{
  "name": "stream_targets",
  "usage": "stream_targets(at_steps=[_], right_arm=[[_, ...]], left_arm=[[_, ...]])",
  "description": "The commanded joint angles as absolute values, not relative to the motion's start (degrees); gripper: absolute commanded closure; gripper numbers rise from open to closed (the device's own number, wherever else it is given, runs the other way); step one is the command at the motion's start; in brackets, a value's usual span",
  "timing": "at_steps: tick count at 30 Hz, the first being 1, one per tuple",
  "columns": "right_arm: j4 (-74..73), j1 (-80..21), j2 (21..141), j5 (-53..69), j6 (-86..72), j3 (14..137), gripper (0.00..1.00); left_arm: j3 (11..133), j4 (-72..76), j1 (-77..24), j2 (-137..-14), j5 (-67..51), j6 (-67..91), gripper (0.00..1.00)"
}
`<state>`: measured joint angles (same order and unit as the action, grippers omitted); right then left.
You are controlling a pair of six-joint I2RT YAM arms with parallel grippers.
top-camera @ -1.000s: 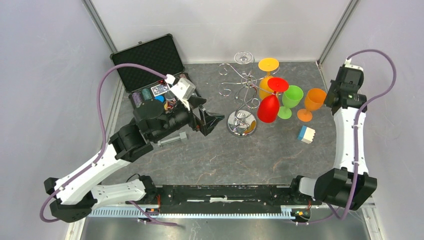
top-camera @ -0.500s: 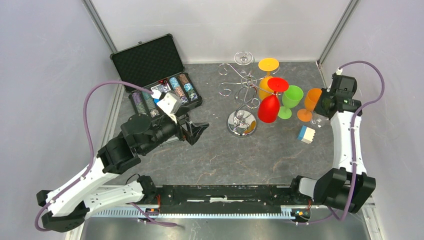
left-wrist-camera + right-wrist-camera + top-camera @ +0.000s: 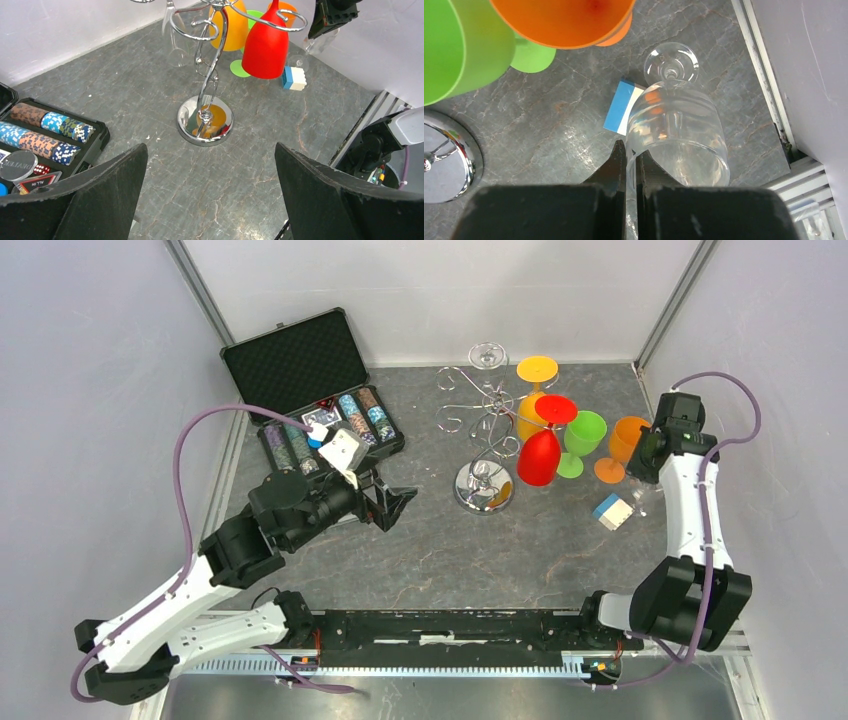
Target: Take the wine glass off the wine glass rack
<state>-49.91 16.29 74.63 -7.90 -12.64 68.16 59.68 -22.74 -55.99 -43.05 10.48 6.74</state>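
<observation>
Nearest me, the left gripper hangs with its fingers spread wide and nothing in them. A second ago it was a little closer to the wine glass rack. It has since pulled back, so the chrome base now sits well ahead of its fingertips, squarely between them in the wrist view.

Across from it, the right gripper is pinched tight on the rim of the clear wine glass, the glass wall caught between its two fingers. That glass is off the rack. It hangs bowl-up below the fingers, its foot just beside the blue-and-white block. Over the last second the arm has carried it down and toward me from up by the side wall. Whether the foot touches the table yet, I cannot tell.

I'd judge the removal done, with only the set-down and letting go left.

Farther off, beyond both sets of fingers, a red glass and a second clear glass hang on the hooks.
</observation>
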Motion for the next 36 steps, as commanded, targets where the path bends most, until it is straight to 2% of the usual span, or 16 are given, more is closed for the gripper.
stream_targets(at_steps=[1, 8, 12, 21, 26, 30, 36], right_arm=[[-50.3, 17.3, 74.6, -10.7, -12.1, 70.1, 1.00], [-48.3, 20.8, 77.9, -7.9, -11.9, 71.7, 0.99], [-48.1, 21.6, 79.8, -6.7, -12.0, 73.1, 0.93], [-46.5, 22.3, 80.3, -5.0, -12.6, 72.7, 0.65], [-46.1, 22.4, 80.0, -6.4, -12.4, 73.6, 0.56], [-45.5, 22.4, 79.3, -9.2, -11.3, 74.5, 0.44], [-43.1, 22.4, 78.0, -11.2, -11.3, 74.5, 0.38]], left_arm=[[59.5, -22.1, -56.0, -42.9, 11.7, 4.8, 0.00], [59.1, -21.9, -55.9, -42.7, 11.9, 5.1, 0.00], [59.2, -22.5, -56.0, -42.7, 13.1, 4.7, 0.00], [59.3, -22.2, -56.0, -42.8, 13.6, 4.7, 0.00], [59.5, -22.1, -56.0, -43.0, 13.8, 4.5, 0.00], [59.4, -22.1, -56.0, -43.0, 14.3, 4.4, 0.00], [61.6, -22.5, -55.9, -44.5, 14.3, 4.6, 0.00]])
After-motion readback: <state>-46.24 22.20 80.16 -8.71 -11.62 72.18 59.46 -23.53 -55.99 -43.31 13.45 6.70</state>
